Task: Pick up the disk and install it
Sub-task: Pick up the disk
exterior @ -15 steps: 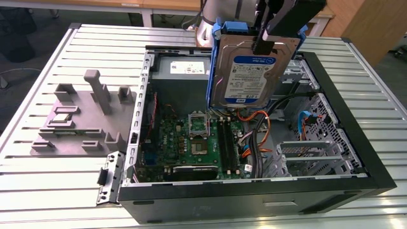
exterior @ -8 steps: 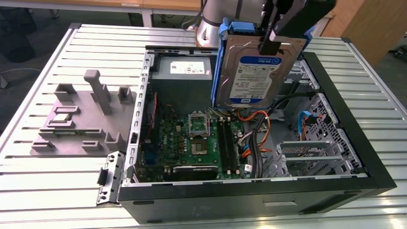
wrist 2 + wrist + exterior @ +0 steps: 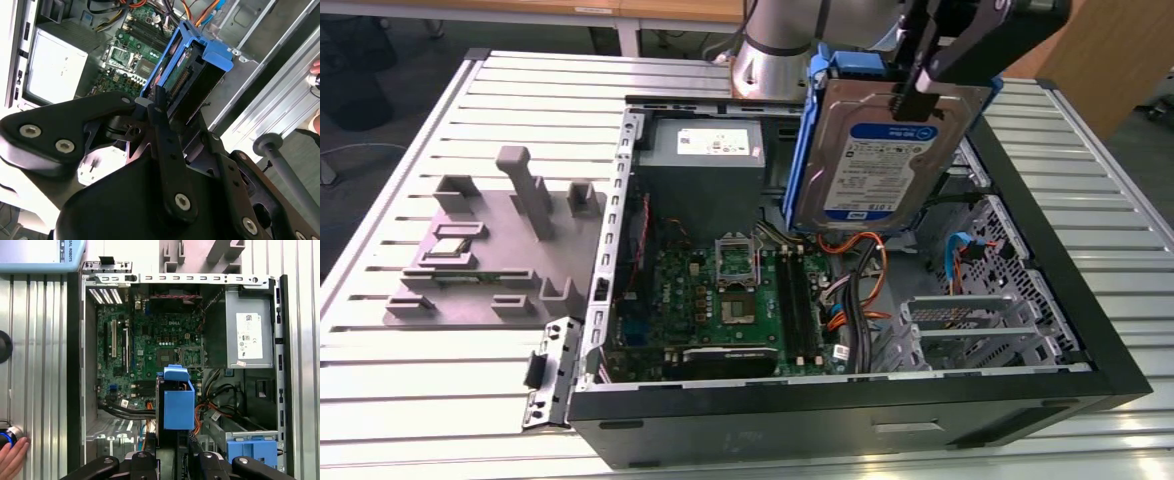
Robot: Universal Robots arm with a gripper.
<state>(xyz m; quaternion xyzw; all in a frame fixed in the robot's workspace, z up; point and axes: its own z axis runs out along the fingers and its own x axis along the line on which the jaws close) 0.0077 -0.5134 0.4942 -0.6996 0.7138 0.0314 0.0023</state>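
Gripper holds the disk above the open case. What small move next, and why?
Probably lower the disk straight down toward its bay beside the memory slots: the gripper holds it upright in the air already above the bay.

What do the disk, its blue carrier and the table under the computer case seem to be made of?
The disk looks like metal: bare silver face, dull sheen, around a paper-looking label. Its blue carrier is probably moulded plastic: uniform matte colour. The table seems aluminium: pale grey ribbed slats with satin shine.
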